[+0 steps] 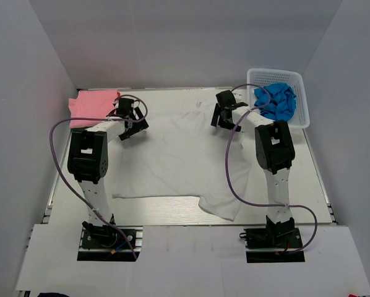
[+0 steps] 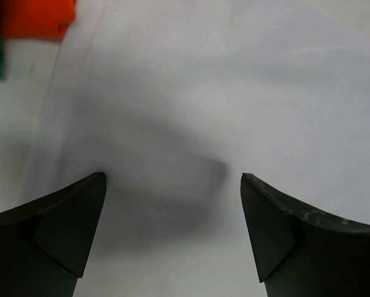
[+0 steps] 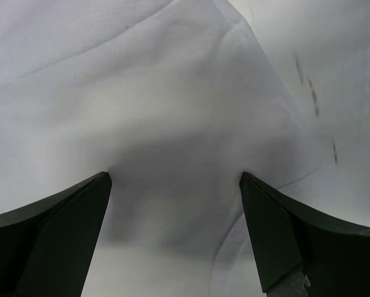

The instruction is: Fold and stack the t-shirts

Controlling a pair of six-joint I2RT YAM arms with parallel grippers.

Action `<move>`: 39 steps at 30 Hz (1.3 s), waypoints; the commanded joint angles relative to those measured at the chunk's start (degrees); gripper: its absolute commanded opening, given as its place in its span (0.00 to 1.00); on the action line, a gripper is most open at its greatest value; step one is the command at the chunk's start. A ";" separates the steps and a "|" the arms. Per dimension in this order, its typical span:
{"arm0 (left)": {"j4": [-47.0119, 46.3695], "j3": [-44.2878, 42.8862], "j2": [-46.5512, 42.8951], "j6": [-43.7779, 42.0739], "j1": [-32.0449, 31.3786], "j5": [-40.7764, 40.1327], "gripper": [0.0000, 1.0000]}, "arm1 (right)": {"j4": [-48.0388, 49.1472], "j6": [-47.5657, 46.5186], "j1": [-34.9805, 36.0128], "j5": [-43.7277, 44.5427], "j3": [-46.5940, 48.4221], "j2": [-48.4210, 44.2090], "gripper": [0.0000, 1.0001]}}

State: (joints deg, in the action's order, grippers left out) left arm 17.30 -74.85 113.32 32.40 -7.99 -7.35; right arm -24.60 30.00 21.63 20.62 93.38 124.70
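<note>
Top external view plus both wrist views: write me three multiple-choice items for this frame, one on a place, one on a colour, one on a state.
1. Where does the blue t-shirt lie?
A. in the white mesh basket
B. under the left arm
C. on the floor

2. What colour is the folded t-shirt at the table's far left in the top view?
A. black
B. pink
C. yellow

3. How do the left claw and right claw stand above the white t-shirt?
A. both shut on cloth
B. one open, one shut
C. both open, holding nothing

Answers:
1 A, it sits bunched inside the basket at the far right.
2 B, pink cloth shows beside the left wrist.
3 C, each wrist view shows a wide gap with only flat cloth below.
</note>
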 commanded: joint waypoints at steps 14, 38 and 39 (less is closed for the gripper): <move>6.96 -4.20 -6.86 -6.56 -0.89 6.20 1.00 | 2.25 -15.84 0.87 -0.31 13.09 -3.29 0.90; 18.56 49.00 -58.30 20.76 0.34 -8.47 0.80 | 16.69 2.69 7.38 -1.82 -38.36 -43.05 0.90; 18.56 49.01 -57.17 20.77 0.34 -8.47 0.76 | 16.60 2.87 7.46 -1.64 -39.15 -43.92 0.90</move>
State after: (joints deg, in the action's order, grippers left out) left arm 36.67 -26.74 55.05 51.53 -7.70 -15.46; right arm -8.97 30.15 28.62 17.06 55.57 83.85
